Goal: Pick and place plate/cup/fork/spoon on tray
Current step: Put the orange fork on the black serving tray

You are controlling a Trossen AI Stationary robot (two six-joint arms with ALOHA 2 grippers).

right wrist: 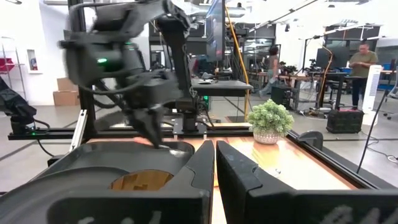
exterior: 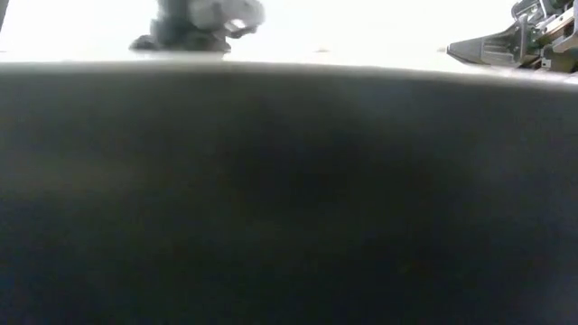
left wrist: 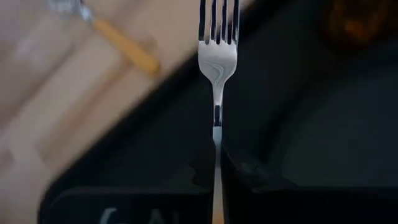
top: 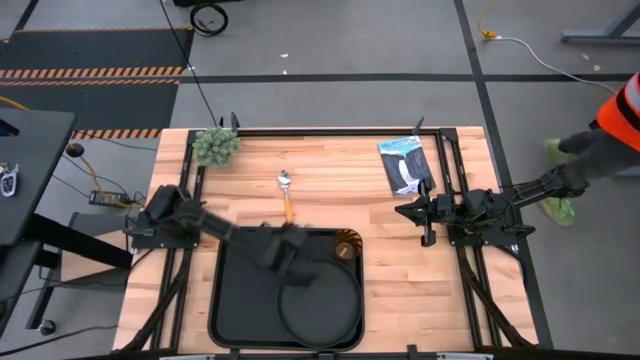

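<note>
My left gripper [top: 287, 243] is over the far edge of the black tray [top: 232, 300] and is shut on the fork [left wrist: 217, 59], whose tines stick out ahead of the fingers. The round black plate [top: 320, 300] lies on the tray's right part. The amber cup [top: 347, 245] stands at the tray's far right corner. The spoon [top: 287, 195] lies on the bare table beyond the tray; its yellow-orange handle shows in the left wrist view [left wrist: 124, 51]. My right gripper [top: 410, 211] is shut and empty at the table's right, above the wood. My left gripper pinches the fork's thin metal stem [left wrist: 216, 127] between its two fingers, just where it passes into the orange handle [left wrist: 217, 211]. The fork lies along the fingers, its tines pointing ahead past the fingertips, over the tray's far part.
A small potted plant [top: 216, 146] stands at the far left of the table. A dark packet [top: 404, 165] lies at the far right, near my right gripper. The low view is filled by the tray's near wall [exterior: 289, 199]. A person's orange sleeve [top: 625, 105] shows right of the table.
</note>
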